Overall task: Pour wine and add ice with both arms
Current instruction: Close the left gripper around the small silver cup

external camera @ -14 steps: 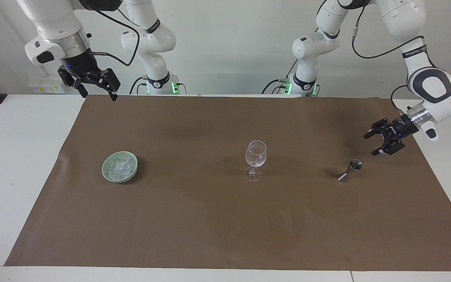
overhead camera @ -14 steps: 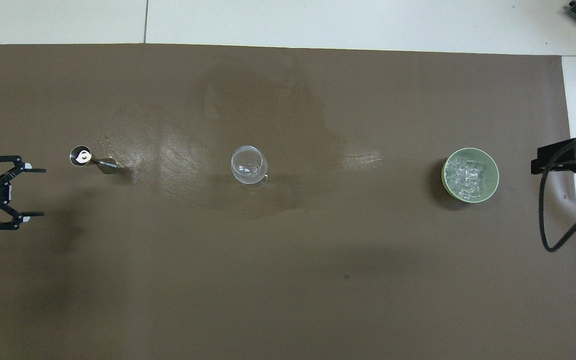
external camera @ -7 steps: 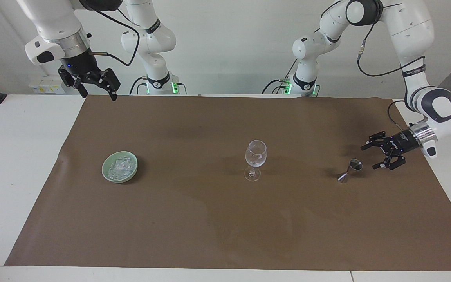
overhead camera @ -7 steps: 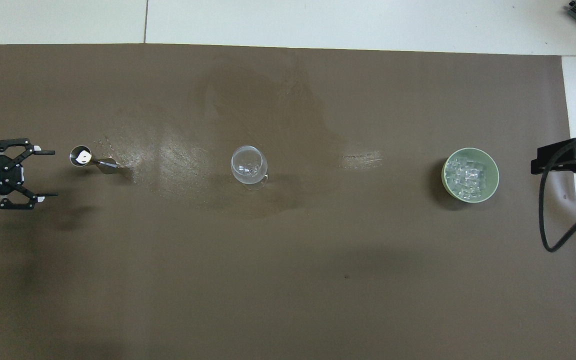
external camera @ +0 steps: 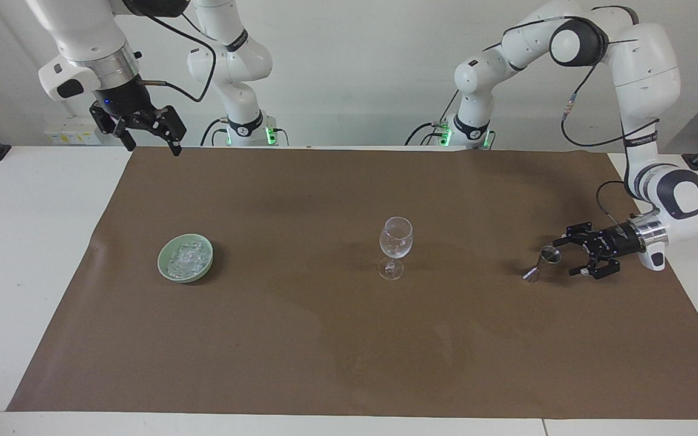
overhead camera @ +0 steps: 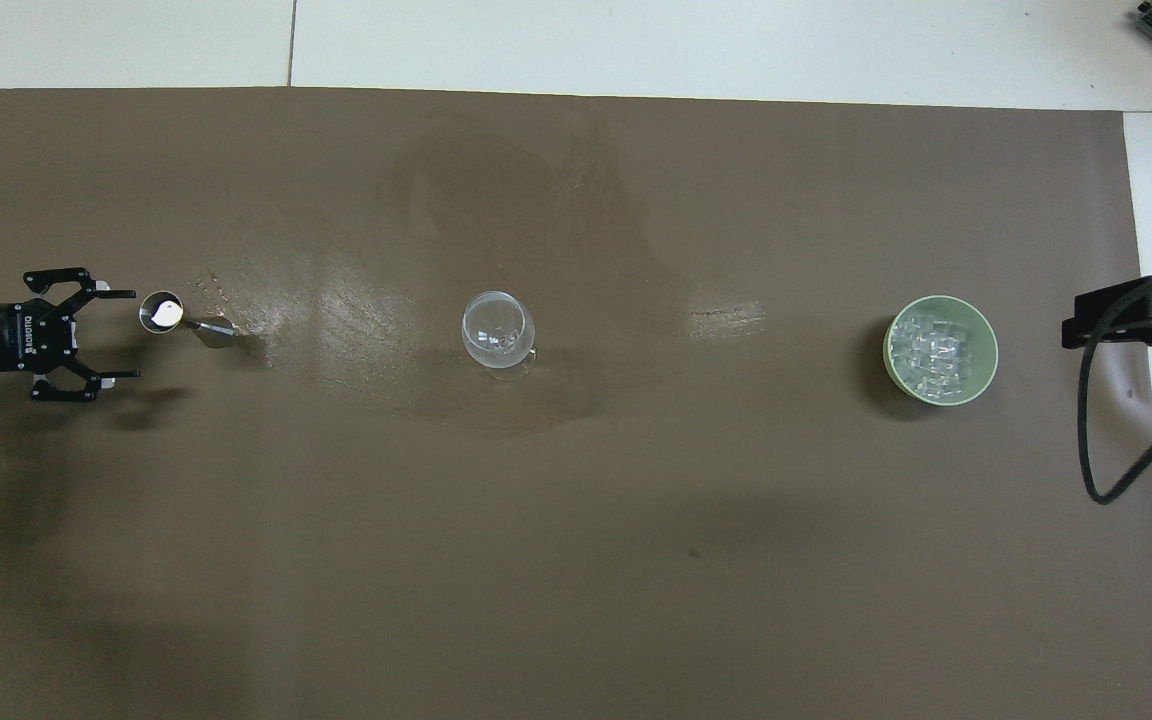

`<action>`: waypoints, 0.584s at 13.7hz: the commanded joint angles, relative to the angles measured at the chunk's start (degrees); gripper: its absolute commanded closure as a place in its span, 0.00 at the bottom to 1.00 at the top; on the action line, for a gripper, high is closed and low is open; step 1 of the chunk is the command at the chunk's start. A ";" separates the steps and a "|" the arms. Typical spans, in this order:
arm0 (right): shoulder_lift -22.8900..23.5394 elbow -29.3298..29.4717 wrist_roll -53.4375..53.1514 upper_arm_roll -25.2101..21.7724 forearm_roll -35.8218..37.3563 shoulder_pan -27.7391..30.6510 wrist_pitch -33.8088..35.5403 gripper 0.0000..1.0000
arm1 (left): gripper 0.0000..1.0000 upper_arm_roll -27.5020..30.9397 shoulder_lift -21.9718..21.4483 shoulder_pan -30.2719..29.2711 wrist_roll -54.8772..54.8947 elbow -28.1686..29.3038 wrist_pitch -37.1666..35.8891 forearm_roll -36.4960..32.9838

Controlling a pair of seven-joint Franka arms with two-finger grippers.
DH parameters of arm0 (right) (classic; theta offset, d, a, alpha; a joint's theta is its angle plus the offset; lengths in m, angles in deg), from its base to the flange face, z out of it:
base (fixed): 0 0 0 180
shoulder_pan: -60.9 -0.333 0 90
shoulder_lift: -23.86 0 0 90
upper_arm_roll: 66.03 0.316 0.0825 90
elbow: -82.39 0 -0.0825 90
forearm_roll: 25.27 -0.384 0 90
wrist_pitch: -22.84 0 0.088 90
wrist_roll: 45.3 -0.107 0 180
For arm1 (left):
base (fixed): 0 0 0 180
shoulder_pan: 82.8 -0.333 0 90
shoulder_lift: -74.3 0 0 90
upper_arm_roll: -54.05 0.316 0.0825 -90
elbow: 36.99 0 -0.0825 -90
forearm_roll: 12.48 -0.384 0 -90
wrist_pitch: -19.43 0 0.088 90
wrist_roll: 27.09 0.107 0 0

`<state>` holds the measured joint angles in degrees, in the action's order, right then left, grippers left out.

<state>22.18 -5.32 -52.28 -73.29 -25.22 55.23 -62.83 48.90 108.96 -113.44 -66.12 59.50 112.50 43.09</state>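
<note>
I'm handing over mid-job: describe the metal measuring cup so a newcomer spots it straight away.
On the brown mat, go from the wine glass at its middle toward the left arm's end. There the small metal measuring cup stands, just off the open left gripper. It alone is shiny steel, hourglass-shaped, unlike the clear glass and the green bowl.

Only three obstacles stand on the brown mat (external camera: pixel 349 339), in one row: metal jigger (external camera: pixel 544 260) at the left arm's end, wine glass (external camera: pixel 395 245) mid-table, green bowl (external camera: pixel 185 258) of ice (external camera: pixel 186 257) at the right arm's end, all well apart with bare mat between them. Left gripper (external camera: pixel 570 257) sits low with open jaws just beside the jigger, which blocks its path toward the glass. Right gripper (external camera: pixel 146 138), jaws open, hangs high over its own end of the mat, beside the bowl, with nothing under it.
</note>
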 commanded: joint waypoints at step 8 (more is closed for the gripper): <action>-0.87 -0.62 0.91 -0.12 -1.54 0.14 0.51 0.00 | 0.00 -4.25 5.77 -2.05 -5.47 -3.33 -0.61 6.29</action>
<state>22.18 -5.32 -52.28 -73.29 -25.22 55.23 -62.83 45.78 113.53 -114.66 -73.74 57.31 112.56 47.83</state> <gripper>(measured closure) 0.000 0.000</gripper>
